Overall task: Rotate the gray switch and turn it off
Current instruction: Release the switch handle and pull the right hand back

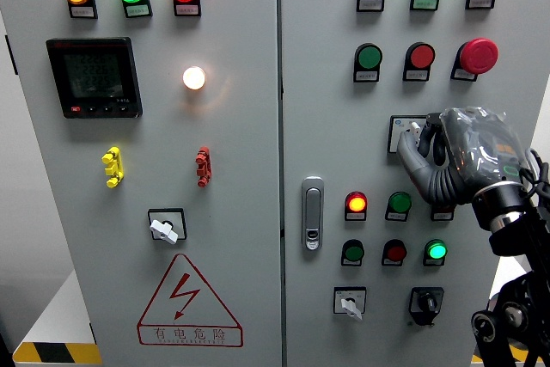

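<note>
Right hand (451,156) at panel (344,83), fingers (418,161) curled on gray switch (404,132), which sits just above and left of fingertips. Red lamp (356,204) below fingers. Left hand out of frame.

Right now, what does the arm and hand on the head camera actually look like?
Only the right arm shows. The right hand is grey, with ribbed, segmented dark-grey fingers under a translucent, glossy plastic-like cover. Below it sits a shiny silver metal wrist ring, then a black forearm with black cables and a round black joint near the bottom edge. No markings are readable.
</note>
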Robot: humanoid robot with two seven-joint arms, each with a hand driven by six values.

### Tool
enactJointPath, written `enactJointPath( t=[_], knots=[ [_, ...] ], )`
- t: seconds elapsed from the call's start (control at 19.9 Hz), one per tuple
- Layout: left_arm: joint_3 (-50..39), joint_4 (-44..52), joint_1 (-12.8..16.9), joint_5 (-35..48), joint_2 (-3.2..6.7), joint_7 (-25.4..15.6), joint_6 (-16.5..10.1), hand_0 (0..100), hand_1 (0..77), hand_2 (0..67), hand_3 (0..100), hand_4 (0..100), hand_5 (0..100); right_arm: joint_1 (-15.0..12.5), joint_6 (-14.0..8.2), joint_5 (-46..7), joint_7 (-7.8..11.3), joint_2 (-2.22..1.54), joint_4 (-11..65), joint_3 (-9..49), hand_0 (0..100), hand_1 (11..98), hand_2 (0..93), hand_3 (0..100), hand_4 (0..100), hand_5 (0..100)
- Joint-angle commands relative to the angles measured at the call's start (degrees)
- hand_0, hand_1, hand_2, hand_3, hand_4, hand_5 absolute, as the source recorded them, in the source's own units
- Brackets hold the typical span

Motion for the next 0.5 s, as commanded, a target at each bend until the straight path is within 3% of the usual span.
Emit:
enactJointPath(
  t=[0.0,0.3,0.4,0.45],
  knots=[
    [0.1,0.0,0.0,0.0,0.01,0.0,0.0,89,0.0,13.3,19,8,11,0.0,0.0,0.0,-0.03,0.0,0.0,0.0,74,38.2,72.2,96,100,100],
    [0.1,0.0,0.0,0.0,0.01,0.0,0.0,89,0.0,13.3,19,8,11,-0.5,-0.3,0.2,0.24,0.17,0.6,0.5,82,32.5,65.1,96,100,100],
    [0.1,0.0,0.0,-0.1,0.01,0.0,0.0,89,0.0,13.3,19,8,11,-0.9,-2.3,0.3,0.41,0.17,0.7,0.9,84,30.3,63.7,96,100,100],
    [0.1,0.0,0.0,0.0,0.01,0.0,0.0,89,0.0,13.3,19,8,11,-1.0,-3.0,0.3,0.59,0.17,0.8,1.1,84,29.8,63.1,97,91,100]
  ],
)
